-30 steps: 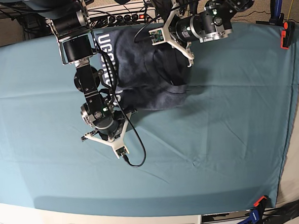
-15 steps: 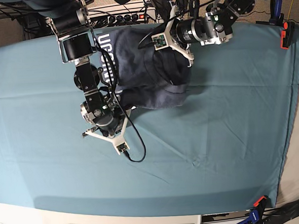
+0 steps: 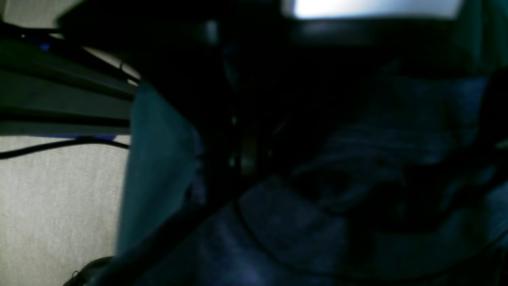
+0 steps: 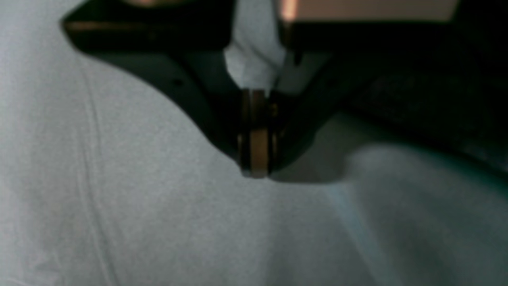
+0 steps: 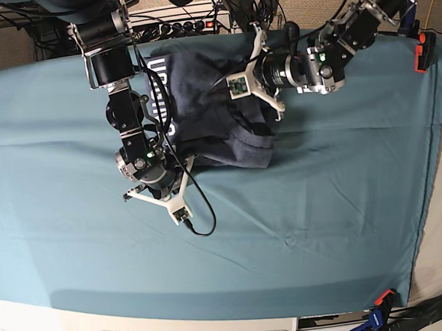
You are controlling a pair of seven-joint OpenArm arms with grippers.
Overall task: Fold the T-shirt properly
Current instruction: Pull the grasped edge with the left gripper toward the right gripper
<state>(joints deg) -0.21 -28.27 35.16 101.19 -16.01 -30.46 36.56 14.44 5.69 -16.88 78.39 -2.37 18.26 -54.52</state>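
Base view first: T-shirt [image 5: 210, 106] bunched into a dark slate-blue heap in the upper middle of the frame, sitting on the teal table cloth [image 5: 321, 204]. White lettering [image 5: 159, 94] peeking out along the heap's left edge, partly blocked by the arm on that side, so not readable. Lower edge of the heap rolled up into a thick fold just right of centre.

Right gripper [image 5: 177, 162] at left of centre, right at the shirt's lower left edge. Fingers buried behind the wrist housing and white camera bracket from up here. Right wrist view pretty blurry but does show the two dark fingers [image 4: 222, 99] pressed together at the tip, with pale washed-out cloth all around and a bit poking up between them higher in the frame. Can't tell whether that counts as a real pinch on the shirt, or even which cloth that is.

Left gripper [image 5: 239, 63] coming in from the upper right, tip down over the top of the heap. Left wrist view almost black: shirt folds [image 3: 357, 167] barely visible at lower right, strip of teal cloth at centre left, pale carpet [image 3: 51, 198] in the lower left corner. Fingers lost in the dark there, though closed by all signs. Shirt held.

Black cable [image 5: 197, 212] looping below the right wrist.
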